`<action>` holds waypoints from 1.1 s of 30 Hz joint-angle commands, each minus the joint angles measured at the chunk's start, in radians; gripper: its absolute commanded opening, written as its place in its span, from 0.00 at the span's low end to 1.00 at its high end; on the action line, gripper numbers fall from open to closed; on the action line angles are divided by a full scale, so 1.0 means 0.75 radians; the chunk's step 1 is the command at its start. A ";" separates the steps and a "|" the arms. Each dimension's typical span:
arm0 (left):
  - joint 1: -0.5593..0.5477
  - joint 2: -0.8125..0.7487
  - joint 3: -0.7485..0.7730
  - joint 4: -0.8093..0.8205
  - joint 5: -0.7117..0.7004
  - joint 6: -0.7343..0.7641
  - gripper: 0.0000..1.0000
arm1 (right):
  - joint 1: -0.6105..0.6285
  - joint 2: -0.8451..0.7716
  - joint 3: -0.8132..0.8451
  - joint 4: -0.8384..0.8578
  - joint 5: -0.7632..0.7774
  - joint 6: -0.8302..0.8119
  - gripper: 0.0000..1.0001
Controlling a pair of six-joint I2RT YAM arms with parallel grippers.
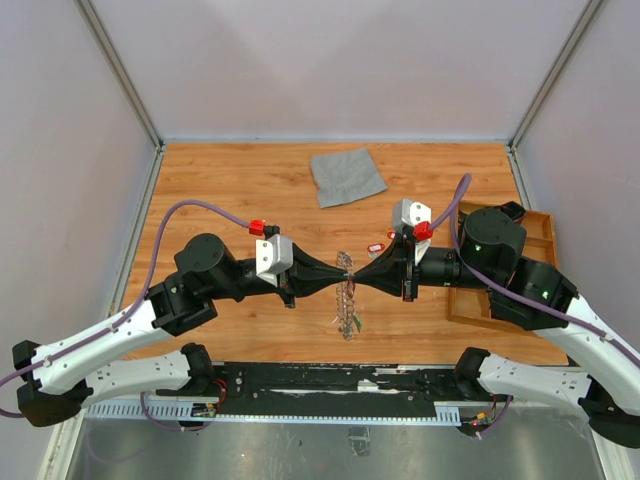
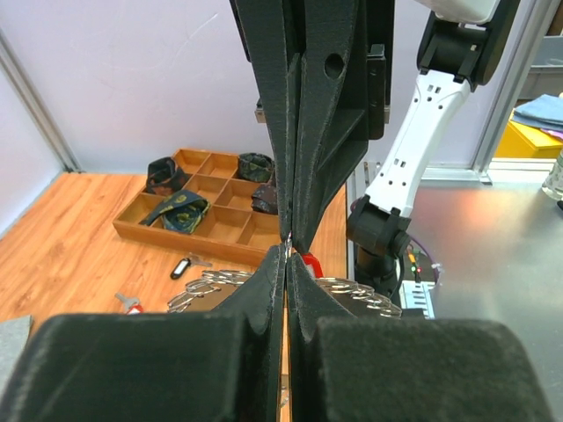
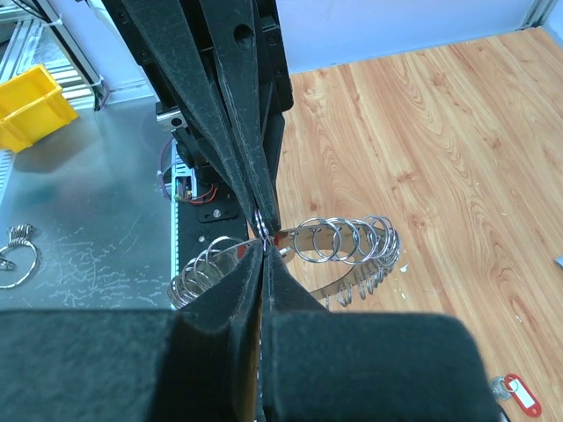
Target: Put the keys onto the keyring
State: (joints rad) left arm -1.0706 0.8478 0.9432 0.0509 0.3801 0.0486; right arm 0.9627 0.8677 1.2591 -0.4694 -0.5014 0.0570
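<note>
The keyring is a silvery band fringed with small split rings and hangs above the table between both arms. My left gripper and right gripper meet tip to tip at its top rim. Both are shut, pinching one small ring of the keyring from opposite sides. A red tag shows just behind the tips; what it hangs on is hidden. Loose keys lie on the table: a black-tagged one, a red-tagged one, and a red-tagged key beside the right gripper.
A grey cloth lies at the back of the wooden table. A wooden compartment tray with dark camouflage cloth items stands at the right, partly under the right arm. A metal plate borders the near edge.
</note>
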 commanded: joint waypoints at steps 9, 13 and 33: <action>-0.013 -0.032 -0.004 0.103 -0.029 0.022 0.01 | 0.016 -0.021 -0.004 -0.042 0.035 0.007 0.01; -0.012 -0.042 -0.006 0.116 -0.034 0.020 0.01 | 0.015 -0.016 -0.018 -0.047 0.077 0.019 0.02; -0.011 -0.052 -0.008 0.120 -0.030 0.018 0.01 | 0.015 0.016 -0.023 -0.050 0.078 0.015 0.09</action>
State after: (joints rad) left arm -1.0710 0.8387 0.9344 0.0505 0.3599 0.0490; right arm 0.9627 0.9005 1.2423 -0.4919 -0.4614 0.0803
